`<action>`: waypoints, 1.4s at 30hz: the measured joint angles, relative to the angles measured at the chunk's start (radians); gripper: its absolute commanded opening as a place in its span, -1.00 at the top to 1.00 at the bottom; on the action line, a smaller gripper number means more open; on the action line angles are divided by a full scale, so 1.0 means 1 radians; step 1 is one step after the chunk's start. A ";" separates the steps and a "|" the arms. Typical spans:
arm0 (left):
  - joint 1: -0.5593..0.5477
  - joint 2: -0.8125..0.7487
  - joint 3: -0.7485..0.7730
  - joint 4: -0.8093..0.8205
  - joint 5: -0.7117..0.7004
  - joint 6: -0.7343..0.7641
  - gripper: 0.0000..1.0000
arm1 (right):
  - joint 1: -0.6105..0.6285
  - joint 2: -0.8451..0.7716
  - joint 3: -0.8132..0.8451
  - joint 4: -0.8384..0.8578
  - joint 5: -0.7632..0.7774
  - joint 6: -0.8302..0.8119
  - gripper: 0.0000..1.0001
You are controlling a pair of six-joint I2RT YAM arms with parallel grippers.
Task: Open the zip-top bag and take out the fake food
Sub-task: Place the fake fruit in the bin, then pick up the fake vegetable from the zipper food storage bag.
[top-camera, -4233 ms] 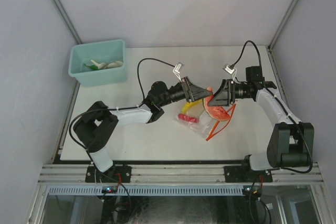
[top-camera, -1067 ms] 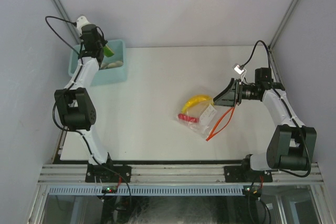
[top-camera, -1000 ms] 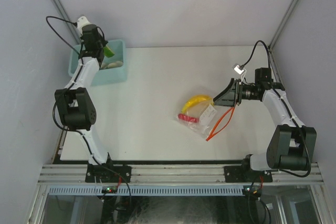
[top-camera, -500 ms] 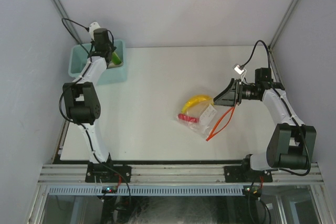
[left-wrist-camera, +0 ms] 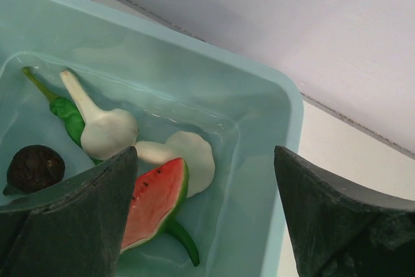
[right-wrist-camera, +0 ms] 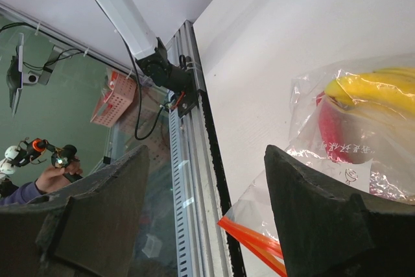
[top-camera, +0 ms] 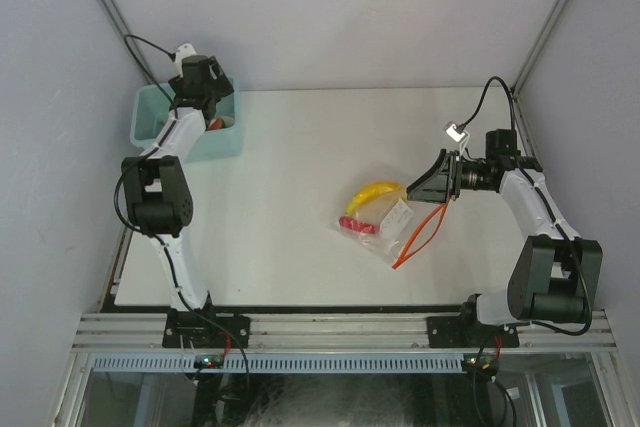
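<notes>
- Top: left hand (top-camera: 205, 97) over teal bin (top-camera: 150, 119), far left; zip-top bag (top-camera: 388, 230) holding banana (top-camera: 372, 192) lies right of the bench's (top-camera: 300, 147) centre, right hand (top-camera: 430, 187) just beside it.
- Left wrist: hand wide, empty, above watermelon slice (left-wrist-camera: 155, 199).
- Right wrist: hand wide, empty.

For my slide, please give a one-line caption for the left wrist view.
Open left gripper above the teal bin, which holds a watermelon slice, whitish pieces and a green piece.
</notes>
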 measured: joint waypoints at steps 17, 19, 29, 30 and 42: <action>0.000 -0.267 -0.265 0.187 0.101 0.081 -1.00 | -0.001 -0.019 0.000 -0.074 0.003 -0.126 -0.41; 0.000 -0.301 -0.301 0.217 0.108 0.081 -1.00 | -0.001 -0.023 0.004 -0.098 0.009 -0.159 -0.41; -0.003 -0.467 -0.497 0.256 0.154 0.083 -0.99 | -0.001 -0.030 0.048 -0.338 0.059 -0.541 -0.41; -0.003 -0.492 -0.515 0.253 0.164 0.083 -1.00 | -0.001 -0.031 0.052 -0.370 0.061 -0.596 -0.42; -0.013 -0.850 -0.737 0.242 0.320 0.018 -0.99 | -0.001 -0.060 0.071 -0.758 0.175 -1.285 -0.41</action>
